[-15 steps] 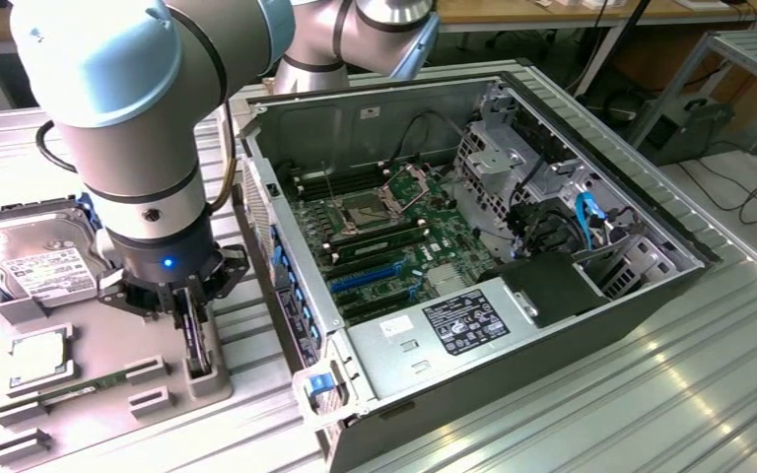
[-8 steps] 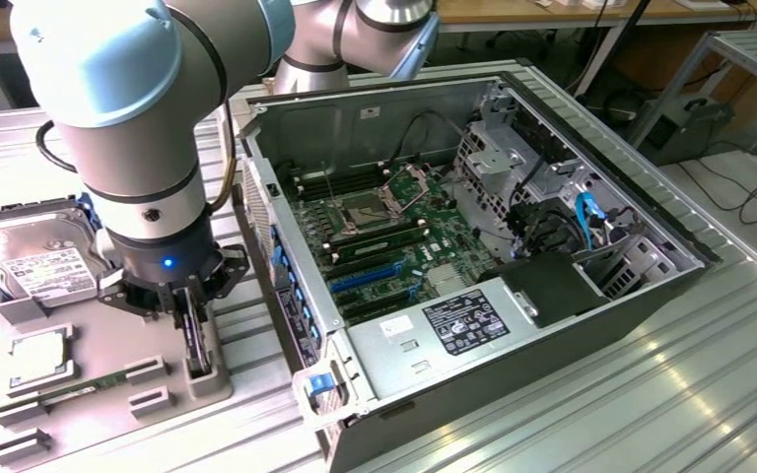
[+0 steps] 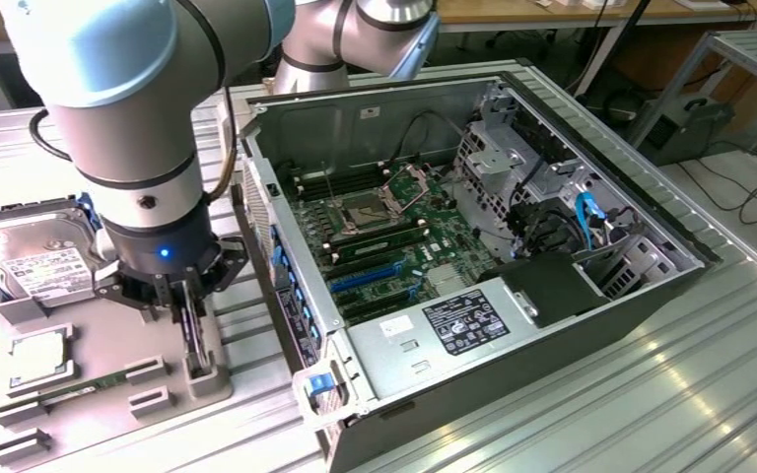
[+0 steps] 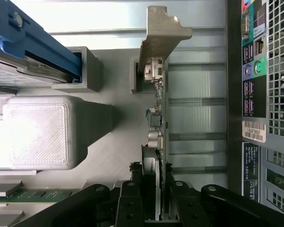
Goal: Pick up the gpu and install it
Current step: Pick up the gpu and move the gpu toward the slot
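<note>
Gripper narrow, clamped on gpu, which stood on edge. Metal bracket beyond fingertips. Computer case just beside hand, hard drive on opposite side.

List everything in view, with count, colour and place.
gpu: one, black, pale bracket, on edge in the holder
hard drive: one, silver, on the holder, exterior view's left
CPU: one, silver, on the holder
memory stick: one, green, on edge in the holder
holder: one, grey, on the table beside the case
case: one, dark, open, on its side on the table
motherboard: one, green, inside the case
table: one, ribbed metal, under everything
arm: one, grey and blue, above the holder
jaws: one pair, black, shut on the gpu
</note>
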Robot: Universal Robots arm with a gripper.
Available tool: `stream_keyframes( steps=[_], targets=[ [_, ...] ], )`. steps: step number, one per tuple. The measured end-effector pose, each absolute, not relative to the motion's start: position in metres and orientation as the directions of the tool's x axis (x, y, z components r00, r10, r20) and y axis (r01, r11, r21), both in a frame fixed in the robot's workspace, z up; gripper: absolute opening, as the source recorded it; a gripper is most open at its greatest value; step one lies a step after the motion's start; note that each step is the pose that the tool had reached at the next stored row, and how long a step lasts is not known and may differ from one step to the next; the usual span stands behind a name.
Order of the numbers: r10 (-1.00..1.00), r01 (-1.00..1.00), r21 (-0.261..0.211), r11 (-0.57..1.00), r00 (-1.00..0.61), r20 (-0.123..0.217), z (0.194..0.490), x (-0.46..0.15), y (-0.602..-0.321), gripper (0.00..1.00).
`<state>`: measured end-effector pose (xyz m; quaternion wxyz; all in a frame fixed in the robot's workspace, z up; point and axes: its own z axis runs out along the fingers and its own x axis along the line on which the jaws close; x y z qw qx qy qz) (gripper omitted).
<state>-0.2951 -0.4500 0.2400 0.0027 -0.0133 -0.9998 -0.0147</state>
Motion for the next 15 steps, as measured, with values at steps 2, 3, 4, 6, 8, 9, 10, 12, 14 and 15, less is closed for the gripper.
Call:
stream_keyframes(
  steps=[2,3,4,6,8,9,10,12,14,15],
  targets=[
    [0.027,0.027,0.029,0.999,-1.000,0.006,0.244,-0.295,-0.450,0.27],
    [0.026,0.027,0.029,0.999,-1.000,0.006,0.246,-0.295,-0.450,0.27],
    [0.026,0.027,0.029,0.999,-1.000,0.006,0.248,-0.295,-0.450,0.27],
    [0.026,0.027,0.029,0.999,-1.000,0.006,0.251,-0.295,-0.450,0.27],
    [0.026,0.027,0.029,0.999,-1.000,0.006,0.255,-0.295,-0.450,0.27],
    [0.026,0.027,0.029,0.999,-1.000,0.006,0.257,-0.295,-0.450,0.27],
    [0.026,0.027,0.029,0.999,-1.000,0.006,0.259,-0.295,-0.450,0.27],
    [0.026,0.027,0.030,0.999,-1.000,0.006,0.261,-0.295,-0.450,0.27],
    [0.026,0.027,0.030,0.999,-1.000,0.006,0.266,-0.295,-0.450,0.27],
    [0.026,0.027,0.030,0.999,-1.000,0.006,0.267,-0.295,-0.450,0.27]
  ],
)
